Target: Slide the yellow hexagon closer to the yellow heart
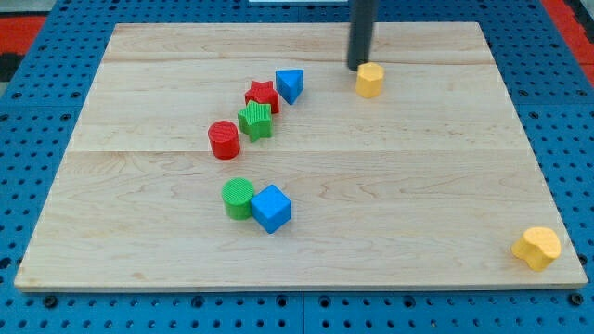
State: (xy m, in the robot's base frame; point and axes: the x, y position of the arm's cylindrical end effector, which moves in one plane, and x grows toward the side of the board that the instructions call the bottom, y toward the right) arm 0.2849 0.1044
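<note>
My tip (359, 67) sits on the table (390, 176) near the view's top, just left of the yellow hexagon (369, 81), touching or nearly touching it. The hexagon is a small, squat, solid yellow block. The rod stands upright, running out of the view's top; it is a bare rod, holding nothing. The yellow heart (536, 248) lies well apart, toward the view's bottom right corner.

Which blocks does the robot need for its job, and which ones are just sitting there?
For the job:
yellow hexagon, at the view's top
yellow heart, bottom right corner
my tip, right beside the hexagon on its left

Just lying about:
blue triangle
red star
green star
red cylinder
green cylinder
blue cube
</note>
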